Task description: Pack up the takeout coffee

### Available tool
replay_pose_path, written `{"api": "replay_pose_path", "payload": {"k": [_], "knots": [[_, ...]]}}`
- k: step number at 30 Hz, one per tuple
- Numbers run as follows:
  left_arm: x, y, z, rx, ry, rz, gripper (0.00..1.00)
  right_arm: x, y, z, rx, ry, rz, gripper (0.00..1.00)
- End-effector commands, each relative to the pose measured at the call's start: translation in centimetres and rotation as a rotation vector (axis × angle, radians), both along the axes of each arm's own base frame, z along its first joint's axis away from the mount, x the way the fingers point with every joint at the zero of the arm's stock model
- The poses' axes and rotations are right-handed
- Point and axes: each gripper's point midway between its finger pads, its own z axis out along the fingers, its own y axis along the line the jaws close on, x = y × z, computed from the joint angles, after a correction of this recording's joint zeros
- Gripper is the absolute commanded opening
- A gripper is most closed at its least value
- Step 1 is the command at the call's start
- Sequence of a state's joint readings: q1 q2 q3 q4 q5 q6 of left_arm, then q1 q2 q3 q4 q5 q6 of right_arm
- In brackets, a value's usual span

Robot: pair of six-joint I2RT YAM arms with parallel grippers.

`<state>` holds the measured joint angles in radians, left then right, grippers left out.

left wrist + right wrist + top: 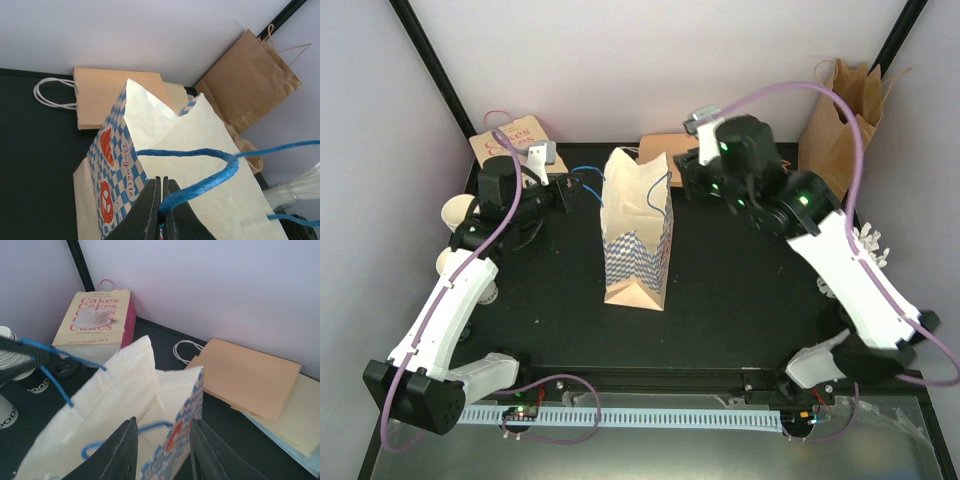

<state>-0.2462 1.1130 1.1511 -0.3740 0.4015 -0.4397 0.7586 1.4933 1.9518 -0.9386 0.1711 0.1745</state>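
Currently | top view: paper bag (638, 235) is seen upright mid-table; cups (453, 210) are seen at the left edge by the left arm, outside the bag | left wrist: left gripper (161, 189) jaws are pressed together, pinching the bag's blue handle (210, 179) | right wrist: right gripper (162, 442) jaws are held spread at the bag's rim, its wall seen between them.

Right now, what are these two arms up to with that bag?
They are getting a bag ready for packing coffee. The left arm's fingers are shut on one blue handle of the checkered paper bag, which stands in the middle of the table. The right arm's fingers stand open at the bag's other handle. The paper cups sit outside the bag, on the left.
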Motion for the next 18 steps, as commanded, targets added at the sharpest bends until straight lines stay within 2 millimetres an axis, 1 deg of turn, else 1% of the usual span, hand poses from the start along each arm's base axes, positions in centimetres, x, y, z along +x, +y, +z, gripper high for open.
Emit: {"api": "replay_pose_path", "payload": {"k": [1, 2, 5, 7, 10, 11, 13, 16, 18], "knots": [[0.8, 1.3, 2.4, 0.028, -0.077, 0.042, 0.02, -1.6, -3.3, 0.3, -0.003, -0.091, -0.050, 0.33], [1.0, 1.5, 2.4, 0.031, -0.075, 0.047, 0.02, -1.9, -4.1, 0.1, -0.001, -0.099, -0.068, 0.33], [1.7, 2.0, 2.5, 0.043, -0.076, 0.062, 0.02, -2.4, -6.2, -2.0, -0.025, -0.096, -0.143, 0.33], [2.2, 2.4, 2.9, 0.049, -0.082, 0.078, 0.01, -2.4, -7.5, -3.9, -0.062, -0.072, -0.202, 0.33], [2.8, 2.9, 3.0, 0.051, -0.077, 0.089, 0.02, -2.4, -9.0, -7.2, -0.118, -0.009, -0.270, 0.33], [2.8, 3.0, 3.0, 0.049, -0.075, 0.089, 0.07, -2.4, -9.5, -8.4, -0.132, 0.010, -0.288, 0.33], [2.6, 2.9, 2.9, 0.046, -0.071, 0.076, 0.29, -2.5, -10.4, -10.1, -0.139, 0.035, -0.320, 0.33], [1.6, 2.9, 3.1, 0.052, -0.074, 0.066, 0.54, -2.6, -11.4, -12.5, -0.148, 0.072, -0.327, 0.33], [0.6, 3.2, 3.6, 0.060, -0.087, 0.069, 0.67, -2.5, -12.1, -14.0, -0.163, 0.097, -0.342, 0.34]]}}
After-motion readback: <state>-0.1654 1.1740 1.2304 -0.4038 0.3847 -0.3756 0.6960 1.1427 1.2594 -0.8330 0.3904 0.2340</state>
